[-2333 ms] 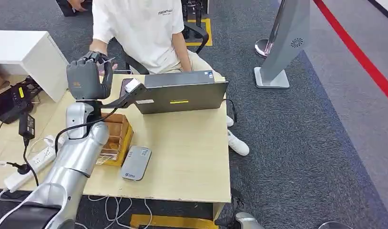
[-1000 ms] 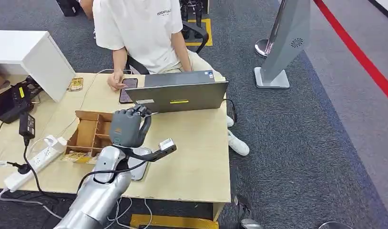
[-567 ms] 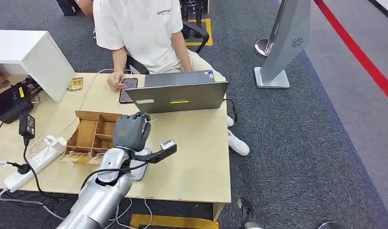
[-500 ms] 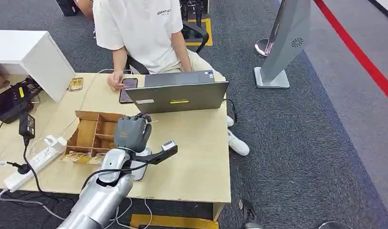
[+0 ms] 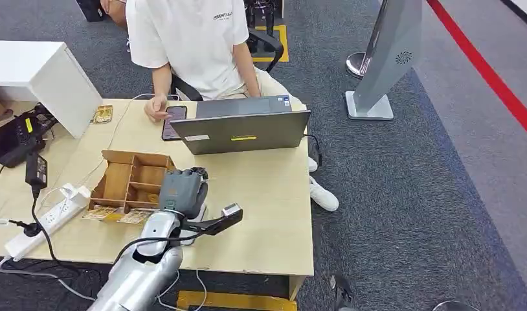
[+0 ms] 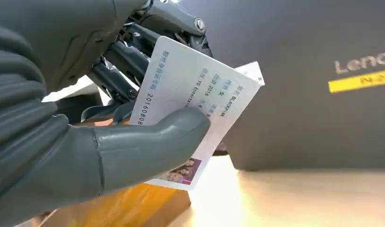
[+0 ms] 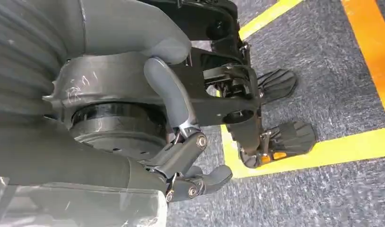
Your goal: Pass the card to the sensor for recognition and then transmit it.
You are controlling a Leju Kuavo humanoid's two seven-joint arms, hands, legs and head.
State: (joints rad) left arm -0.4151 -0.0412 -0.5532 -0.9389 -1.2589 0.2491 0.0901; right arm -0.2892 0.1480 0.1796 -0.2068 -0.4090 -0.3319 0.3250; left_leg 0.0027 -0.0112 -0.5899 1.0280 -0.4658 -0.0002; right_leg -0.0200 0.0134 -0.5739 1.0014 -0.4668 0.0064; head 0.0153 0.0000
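Wooden box (image 5: 128, 178) set at the table's (image 5: 274, 220) left, card (image 6: 195, 109) pinched between thumb and fingers of the left hand (image 5: 182, 192) held low over the table beside the box, laptop (image 5: 245, 133) stood behind, right hand (image 7: 181, 156) hung empty, fingers loosely curled apart.

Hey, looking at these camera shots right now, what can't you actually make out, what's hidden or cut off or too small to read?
- Sensor: in the head view the left hand hangs over that patch of the table and covers it.
- Card: the thumb hides part of its print in the left wrist view; the head view hides it behind the hand.
- Laptop: its logo is cut off by the picture edge.
- Person: cropped at the head view's top.
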